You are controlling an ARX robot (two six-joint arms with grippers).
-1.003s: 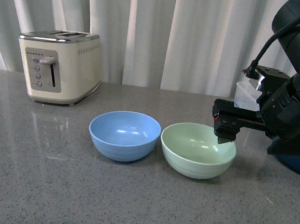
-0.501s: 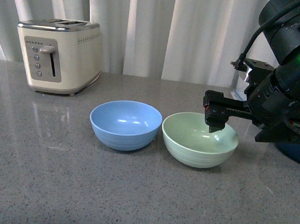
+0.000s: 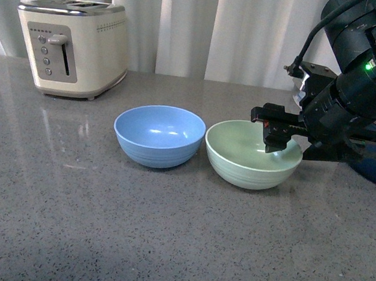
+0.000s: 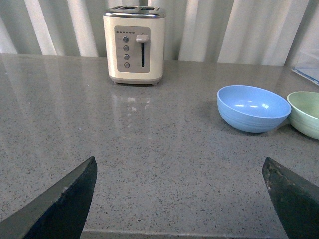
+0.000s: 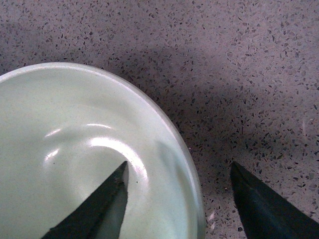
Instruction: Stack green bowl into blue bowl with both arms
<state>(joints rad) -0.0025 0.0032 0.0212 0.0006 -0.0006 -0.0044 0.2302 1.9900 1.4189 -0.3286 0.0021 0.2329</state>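
Green bowl: the pale mint-green round plastic bowl (image 3: 251,160) sits upright on the grey speckled stone bench (image 3: 167,243), just right of the blue one.
Blue bowl: the light sky-blue round plastic bowl (image 3: 158,135) stands upright near the bench's middle.
Right tool: the black right tool (image 3: 276,136) is spread astride the green bowl's right rim, one finger (image 5: 94,209) inside, the other outside.
Left tool: the black left tool (image 4: 179,199) is spread wide, well apart from both bowls.
Toaster: a cream two-slot toaster (image 3: 72,43) stands back left.

Mint green bowl (image 3: 238,169), blue bowl (image 3: 157,137) — speckled counter (image 3: 167,243).
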